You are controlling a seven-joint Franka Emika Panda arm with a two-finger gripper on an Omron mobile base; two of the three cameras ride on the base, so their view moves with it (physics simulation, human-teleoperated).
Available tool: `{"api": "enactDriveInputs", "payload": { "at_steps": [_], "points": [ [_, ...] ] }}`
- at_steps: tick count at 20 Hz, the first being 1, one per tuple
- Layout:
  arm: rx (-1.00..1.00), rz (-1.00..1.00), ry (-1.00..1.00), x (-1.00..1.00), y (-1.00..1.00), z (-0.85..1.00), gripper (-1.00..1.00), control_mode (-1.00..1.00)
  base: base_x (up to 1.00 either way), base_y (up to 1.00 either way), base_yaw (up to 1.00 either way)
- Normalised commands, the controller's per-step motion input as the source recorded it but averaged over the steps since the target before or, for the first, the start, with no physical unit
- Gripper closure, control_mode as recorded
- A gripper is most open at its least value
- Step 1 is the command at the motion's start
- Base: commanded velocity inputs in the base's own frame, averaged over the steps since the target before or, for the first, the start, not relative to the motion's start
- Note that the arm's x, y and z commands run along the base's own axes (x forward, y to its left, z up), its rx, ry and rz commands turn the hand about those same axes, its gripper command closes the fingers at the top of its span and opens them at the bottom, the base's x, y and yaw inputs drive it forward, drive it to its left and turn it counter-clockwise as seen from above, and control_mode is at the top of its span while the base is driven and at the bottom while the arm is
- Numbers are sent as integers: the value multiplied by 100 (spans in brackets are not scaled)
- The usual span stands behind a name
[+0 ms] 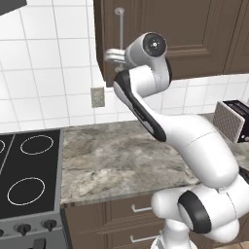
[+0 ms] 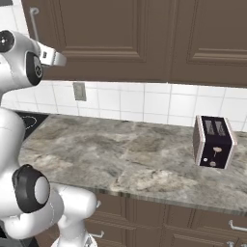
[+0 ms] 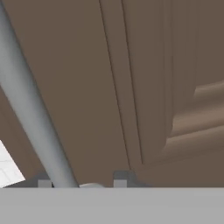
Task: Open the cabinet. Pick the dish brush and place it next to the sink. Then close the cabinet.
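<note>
The dark brown cabinet (image 1: 160, 29) (image 2: 96, 34) hangs on the wall above the counter, and its door looks shut. Its long silver handle (image 1: 120, 29) (image 2: 34, 21) (image 3: 30, 113) runs down the door's left side. My gripper (image 1: 111, 55) (image 2: 54, 58) (image 3: 82, 181) is raised to the lower end of that handle. In the hand view the bar passes between my two fingertips (image 3: 120, 180), closer to the left one, with a gap on the right, so the jaws stand open around it. The dish brush is hidden and the sink is out of view.
A granite counter (image 1: 121, 155) (image 2: 120, 154) runs below. A toaster (image 1: 231, 119) (image 2: 214, 141) stands at its right, and a black stove (image 1: 29, 170) borders its left. An outlet (image 1: 97, 97) (image 2: 78, 90) sits on the tiled wall. Drawers (image 1: 141, 209) lie under the counter.
</note>
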Motion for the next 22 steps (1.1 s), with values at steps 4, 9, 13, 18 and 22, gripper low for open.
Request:
{"api": "enactDriveInputs", "payload": {
  "at_steps": [4, 9, 13, 18, 22],
  "points": [
    [5, 0, 0, -40, -46, 0, 100, -100, 0, 0, 0],
    [2, 0, 0, -49, -42, 0, 100, -100, 0, 0, 0],
    [1, 0, 0, -57, -42, 0, 100, -100, 0, 0, 0],
    [1, 0, 0, -57, -41, 0, 100, -100, 0, 0, 0],
    [0, 0, 0, -57, -44, 0, 100, -100, 0, 0, 0]
  ]
}}
